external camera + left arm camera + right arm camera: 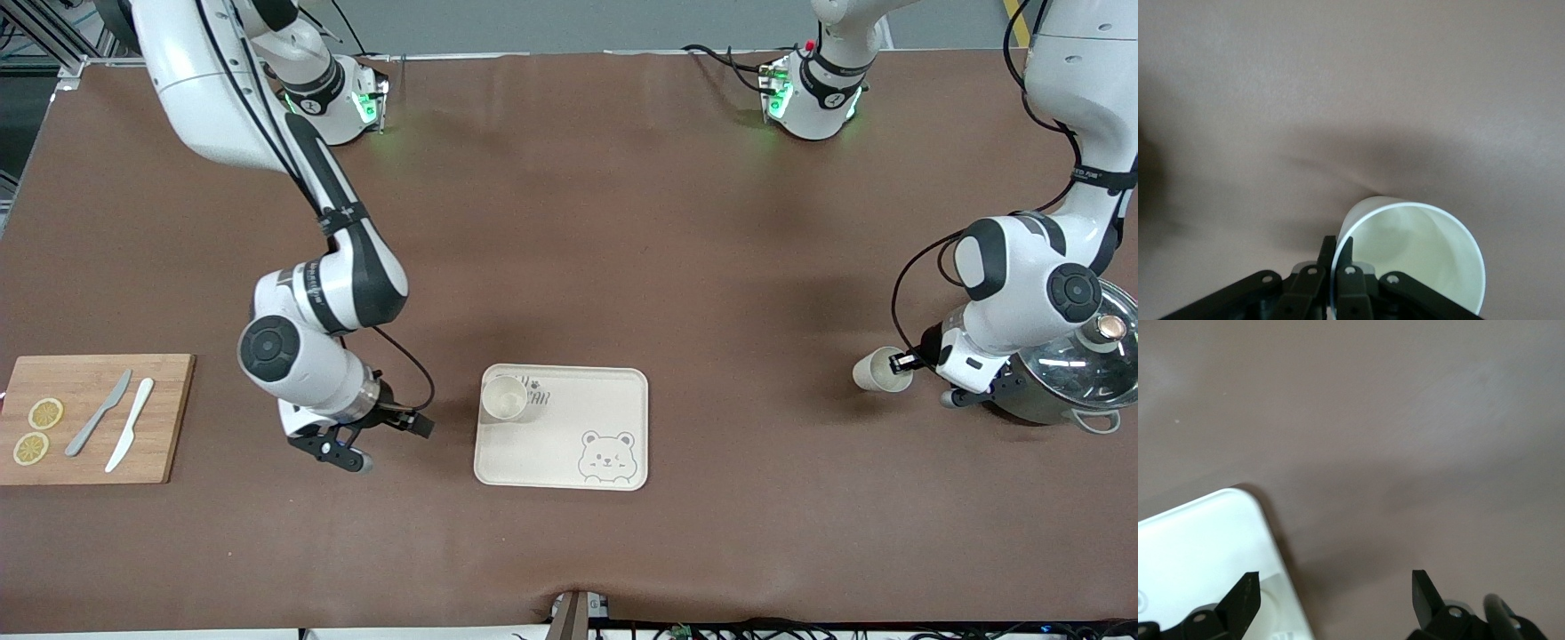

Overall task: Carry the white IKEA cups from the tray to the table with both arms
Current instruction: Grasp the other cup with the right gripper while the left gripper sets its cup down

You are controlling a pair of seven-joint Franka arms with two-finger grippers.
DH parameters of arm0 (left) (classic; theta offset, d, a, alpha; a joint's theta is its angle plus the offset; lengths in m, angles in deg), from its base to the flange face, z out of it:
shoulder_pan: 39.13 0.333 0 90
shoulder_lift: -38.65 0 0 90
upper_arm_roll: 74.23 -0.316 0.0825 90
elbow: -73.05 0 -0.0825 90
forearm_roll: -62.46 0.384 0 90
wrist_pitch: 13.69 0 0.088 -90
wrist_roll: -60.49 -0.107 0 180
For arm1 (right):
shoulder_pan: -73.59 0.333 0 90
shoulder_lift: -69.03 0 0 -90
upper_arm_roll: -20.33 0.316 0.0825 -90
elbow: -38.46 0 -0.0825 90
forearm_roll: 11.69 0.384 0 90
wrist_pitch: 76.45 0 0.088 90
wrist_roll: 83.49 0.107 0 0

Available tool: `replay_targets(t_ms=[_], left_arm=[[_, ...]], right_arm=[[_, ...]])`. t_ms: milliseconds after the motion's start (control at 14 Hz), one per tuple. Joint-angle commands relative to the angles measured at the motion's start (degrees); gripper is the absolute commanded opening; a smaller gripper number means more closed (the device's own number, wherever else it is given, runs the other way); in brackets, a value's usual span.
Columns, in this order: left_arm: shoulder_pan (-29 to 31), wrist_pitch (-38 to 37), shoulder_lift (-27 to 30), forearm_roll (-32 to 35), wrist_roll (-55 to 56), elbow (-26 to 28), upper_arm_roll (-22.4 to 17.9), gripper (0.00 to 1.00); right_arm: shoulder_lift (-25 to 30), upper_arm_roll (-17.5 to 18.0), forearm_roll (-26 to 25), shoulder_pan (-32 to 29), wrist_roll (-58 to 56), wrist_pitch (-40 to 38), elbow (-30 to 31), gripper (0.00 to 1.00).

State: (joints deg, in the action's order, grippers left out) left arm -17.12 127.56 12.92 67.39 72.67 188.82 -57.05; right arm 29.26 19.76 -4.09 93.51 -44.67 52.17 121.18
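One white cup [505, 397] stands upright on the bear-printed tray [569, 444], in the corner toward the right arm's end. My right gripper [342, 453] is open and empty, low over the table beside that end of the tray; in the right wrist view [1335, 580] the tray's corner [1198, 547] lies by one fingertip. My left gripper [902, 363] is shut on the rim wall of the second white cup [878, 370], which is upright at the table toward the left arm's end. The left wrist view shows this gripper [1337, 243] pinching the cup [1418, 260].
A wooden cutting board [169, 418] with two lemon slices [37, 431], a grey knife [98, 413] and a white knife [130, 436] lies at the right arm's end. A steel pot with a glass lid [1080, 369] stands beside my left gripper.
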Motion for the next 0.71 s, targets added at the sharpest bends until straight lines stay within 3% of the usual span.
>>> replay_targets(t_ms=[0, 71, 143, 214, 429, 643], left_arm=[[-0.47, 2.18, -0.01, 1.66, 0.39, 0.6, 0.31, 0.09], [-0.48, 2.27, -0.37, 1.66, 0.74, 0.08, 0.31, 0.23], [-0.65, 2.27, -0.46, 1.66, 1.0, -0.36, 0.4, 0.54], [-1.0, 2.27, -0.37, 1.66, 1.09, -0.72, 0.4, 0.99], [-1.35, 1.83, 0.41, 1.66, 0.83, -3.08, 0.4, 1.0], [-1.62, -2.36, 1.65, 1.66, 1.0, -6.94, 1.27, 1.0]], right_arm=[[-1.02, -0.39, 1.63, 3.09, 3.7, 0.05, -2.12, 1.0], [-1.28, -0.39, 1.9, 3.88, 4.75, 0.05, -2.12, 1.0], [-1.45, -0.39, 2.33, 4.41, 5.64, 0.05, -2.12, 0.99], [-1.98, -0.39, 2.6, 5.55, 5.99, 0.05, -2.12, 0.93], [-3.12, -0.39, 2.6, 7.31, 6.08, 0.14, -2.12, 0.76], [-4.09, -0.39, 2.87, 8.89, 8.18, 0.22, -2.12, 0.67]])
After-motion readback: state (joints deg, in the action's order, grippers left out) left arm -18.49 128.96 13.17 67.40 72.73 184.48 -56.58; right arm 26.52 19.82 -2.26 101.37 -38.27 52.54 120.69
